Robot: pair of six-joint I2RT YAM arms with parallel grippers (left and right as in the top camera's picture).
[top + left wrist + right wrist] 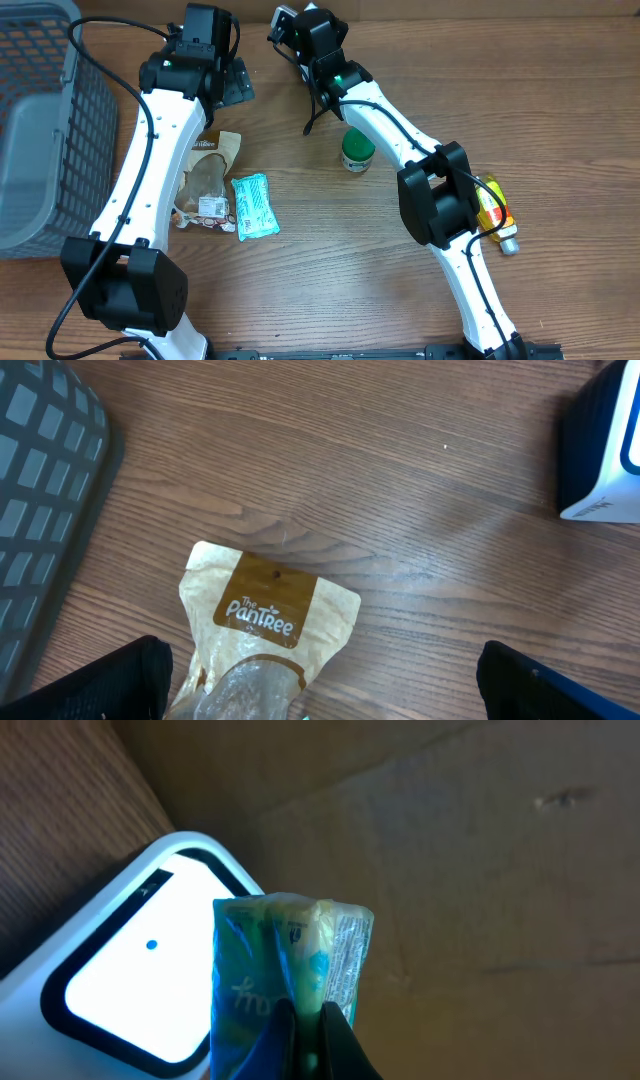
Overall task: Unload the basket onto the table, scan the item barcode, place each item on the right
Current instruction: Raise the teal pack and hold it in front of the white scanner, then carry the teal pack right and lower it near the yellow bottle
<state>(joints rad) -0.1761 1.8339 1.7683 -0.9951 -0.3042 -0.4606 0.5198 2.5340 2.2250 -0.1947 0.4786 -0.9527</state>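
**Scanning stage.** The right hand (312,1042), its fingers pressed together on the lower end of a teal packet (290,955), held the item upright just in front of the lit window of the white scanner (135,975) at the far edge of the desk (330,270). Gripping at one end left most of the wrapper exposed to the window. Whether the barcode faced the reader could not be told, since only a folded seam with fine print showed. The left hand (320,675) hung above the brown pouch (265,630), near the grey basket (35,110), with its fingers wide apart and holding nothing. It was probably placed there to take up that pouch as the following item. A second teal packet (254,205), a green-capped jar (357,150) and a yellow bottle (495,205) lay apart on the desk, seemingly awaiting their turn. The task appeared mid-course: item presented, read unconfirmed.
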